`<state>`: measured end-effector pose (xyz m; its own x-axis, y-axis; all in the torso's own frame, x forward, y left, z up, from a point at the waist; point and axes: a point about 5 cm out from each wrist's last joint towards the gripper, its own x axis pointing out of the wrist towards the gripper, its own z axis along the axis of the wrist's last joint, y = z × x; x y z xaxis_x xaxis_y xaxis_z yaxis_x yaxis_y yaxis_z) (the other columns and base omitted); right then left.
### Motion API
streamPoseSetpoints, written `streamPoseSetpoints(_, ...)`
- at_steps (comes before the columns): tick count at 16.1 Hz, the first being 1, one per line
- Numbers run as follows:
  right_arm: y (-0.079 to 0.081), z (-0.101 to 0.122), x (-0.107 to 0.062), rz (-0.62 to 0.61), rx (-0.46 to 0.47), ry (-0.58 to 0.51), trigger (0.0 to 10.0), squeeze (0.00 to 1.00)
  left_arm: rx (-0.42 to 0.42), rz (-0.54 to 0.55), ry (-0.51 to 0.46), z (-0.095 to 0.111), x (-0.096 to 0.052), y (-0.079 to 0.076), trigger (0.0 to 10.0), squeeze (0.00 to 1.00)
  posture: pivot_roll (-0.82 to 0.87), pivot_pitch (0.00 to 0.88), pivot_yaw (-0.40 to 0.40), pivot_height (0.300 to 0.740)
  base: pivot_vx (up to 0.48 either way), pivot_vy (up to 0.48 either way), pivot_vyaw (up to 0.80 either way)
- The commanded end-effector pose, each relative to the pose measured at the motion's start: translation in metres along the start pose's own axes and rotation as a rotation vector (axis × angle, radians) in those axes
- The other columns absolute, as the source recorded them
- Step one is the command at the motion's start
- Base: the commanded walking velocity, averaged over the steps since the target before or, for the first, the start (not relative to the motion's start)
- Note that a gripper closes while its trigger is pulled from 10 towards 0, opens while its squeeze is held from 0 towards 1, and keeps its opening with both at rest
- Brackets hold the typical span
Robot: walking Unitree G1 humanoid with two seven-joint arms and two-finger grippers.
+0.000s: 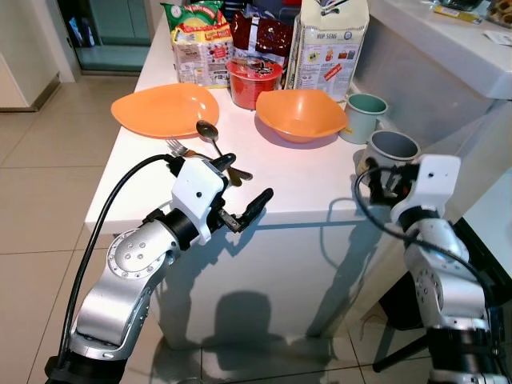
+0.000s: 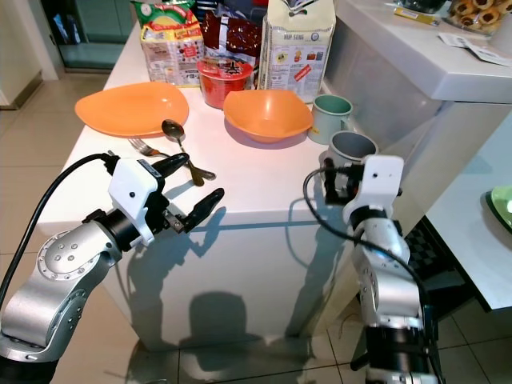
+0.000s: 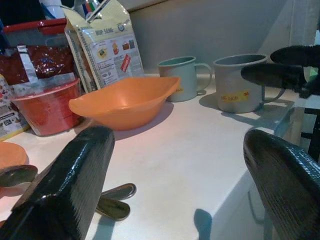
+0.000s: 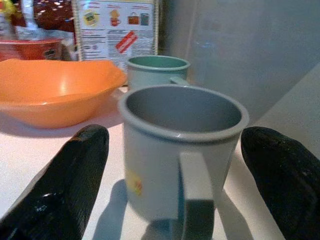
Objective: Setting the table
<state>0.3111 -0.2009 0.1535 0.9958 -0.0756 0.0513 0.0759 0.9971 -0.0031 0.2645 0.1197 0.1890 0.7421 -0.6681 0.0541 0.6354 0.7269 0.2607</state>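
I have the right gripper (image 4: 165, 175) lined up on the grey enamel mug (image 1: 390, 149) at the near right corner of the white worktop (image 1: 304, 172), fingers spread wide, one on each side of the mug body, handle facing the wrist camera. No contact that I can see, so I judge this as pre-grasp on the mug.

The left gripper (image 1: 240, 192) hovers at the front edge of the worktop, fingers also spread, holding nothing. Just beyond it lie the dark metal spoon (image 1: 210, 136) and a metal fork (image 1: 178, 147), near the flat orange plastic plate (image 1: 166, 109).

The orange plastic bowl (image 1: 302, 114) sits mid-worktop, and the pale green mug (image 1: 366, 116) is just beside it, behind the grey one. A red tub (image 1: 254, 82) and snack packets (image 1: 196, 44) are crowded along the back.

Next move, my guess: ease the right gripper forward a little, close on the mug walls, lift straight up. The mug stands close to the edge, so a nudge could tip it off. The handle sits between the fingers, so the grip must clear it.
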Motion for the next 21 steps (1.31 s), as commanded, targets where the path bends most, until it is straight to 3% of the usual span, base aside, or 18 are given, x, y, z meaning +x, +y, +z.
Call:
streamPoseSetpoints(1,-0.006,-0.003,0.001,-0.025,0.008,0.026,10.0,0.0,0.007,-0.027,-0.008,0.004,0.0,-0.003,10.0,0.0,0.05,0.0,-0.065,0.74,0.0,0.0,0.0)
streamPoseSetpoints(4,-0.007,-0.005,0.0,-0.027,0.028,0.038,10.0,0.0,-0.013,-0.057,-0.001,0.004,0.0,-0.006,10.0,0.0,0.05,0.0,-0.059,0.74,0.0,0.0,0.0)
streamPoseSetpoints(6,-0.006,-0.008,-0.002,-0.034,0.039,0.046,3.5,0.0,-0.025,-0.074,-0.001,0.004,-0.001,-0.007,10.0,0.0,0.05,0.0,-0.058,0.74,0.0,0.0,0.0)
streamPoseSetpoints(7,-0.005,-0.009,-0.002,-0.034,0.043,0.048,2.4,0.0,-0.025,-0.073,-0.001,0.004,-0.001,-0.007,10.0,0.0,0.05,0.0,-0.058,0.74,0.0,0.0,0.0)
streamPoseSetpoints(8,-0.004,-0.009,-0.003,-0.036,0.043,0.051,0.0,0.0,-0.026,-0.073,-0.001,0.004,-0.001,-0.007,10.0,0.0,0.05,0.0,-0.06,0.74,0.0,0.0,0.0)
streamPoseSetpoints(21,-0.007,-0.014,-0.003,-0.042,0.078,0.068,0.0,0.0,-0.029,-0.073,0.005,0.005,0.0,-0.007,10.0,0.0,0.05,0.0,-0.06,0.74,0.0,0.0,0.0)
